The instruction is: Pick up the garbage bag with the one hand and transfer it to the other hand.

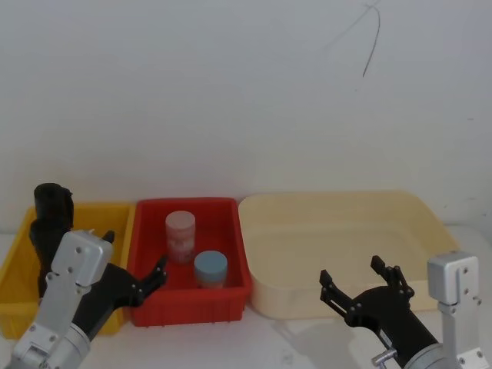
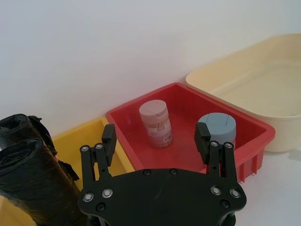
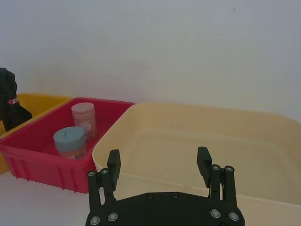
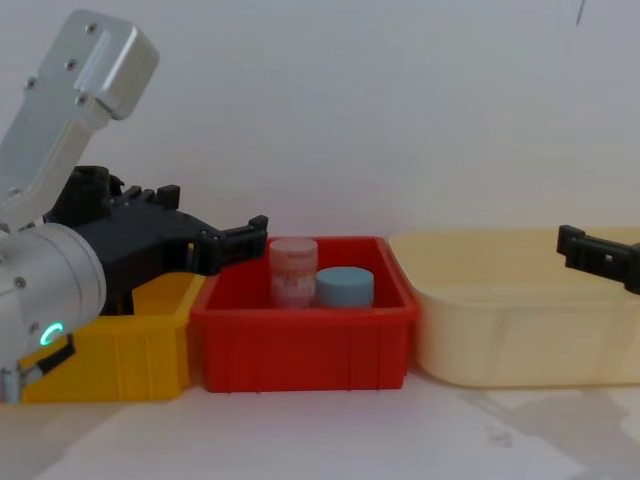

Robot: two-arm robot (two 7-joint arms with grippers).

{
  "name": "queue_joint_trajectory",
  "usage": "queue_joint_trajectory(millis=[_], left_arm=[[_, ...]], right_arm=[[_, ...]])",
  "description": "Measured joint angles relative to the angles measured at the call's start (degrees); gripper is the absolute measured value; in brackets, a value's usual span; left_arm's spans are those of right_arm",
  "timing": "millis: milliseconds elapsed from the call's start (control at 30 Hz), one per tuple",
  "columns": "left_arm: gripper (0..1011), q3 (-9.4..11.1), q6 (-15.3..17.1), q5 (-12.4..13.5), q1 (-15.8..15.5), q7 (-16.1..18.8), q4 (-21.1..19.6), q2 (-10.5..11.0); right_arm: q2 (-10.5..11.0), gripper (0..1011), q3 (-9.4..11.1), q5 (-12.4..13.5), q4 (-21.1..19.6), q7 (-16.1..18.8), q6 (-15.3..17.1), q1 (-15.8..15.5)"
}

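left gripper spread wide near garbage bag in yellow bin; right gripper wide, empty

garbage bag base cropped, right hand cut (chest view)

On the table, a bin stands left, a crate in the middle and a tub right, side by side before the wall. The garbage bag and a second roll stand in the bin. In the crate, the tall jar stands behind the short jar. The left gripper hangs before bin and crate, the right gripper before the tub.
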Motion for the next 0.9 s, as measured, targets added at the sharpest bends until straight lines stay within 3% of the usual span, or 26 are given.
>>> queue_joint_trajectory(millis=[333, 500, 633, 900], left_arm=[[1001, -0.1, 0.2, 0.0, 0.0, 0.0, -0.1, 0.0], [1001, -0.5, 1.9, -0.6, 0.1, -0.4, -1.6, 0.1], [1001, -1.3, 4.5, -1.6, 0.6, -0.8, -4.2, 0.8], [1001, -4.6, 11.1, -4.3, 3.5, -1.8, -11.0, 3.8]], right_arm=[[0.0, 1000, 0.0, 0.0, 0.0, 0.3, 0.2, 0.2], [0.2, 1000, -0.1, 0.3, -0.8, 0.9, 1.9, 0.9], [0.2, 1000, -0.4, 0.6, -1.8, 1.3, 4.3, 2.1], [-0.6, 1000, -1.9, 0.6, -3.7, 1.6, 10.1, 5.3]])
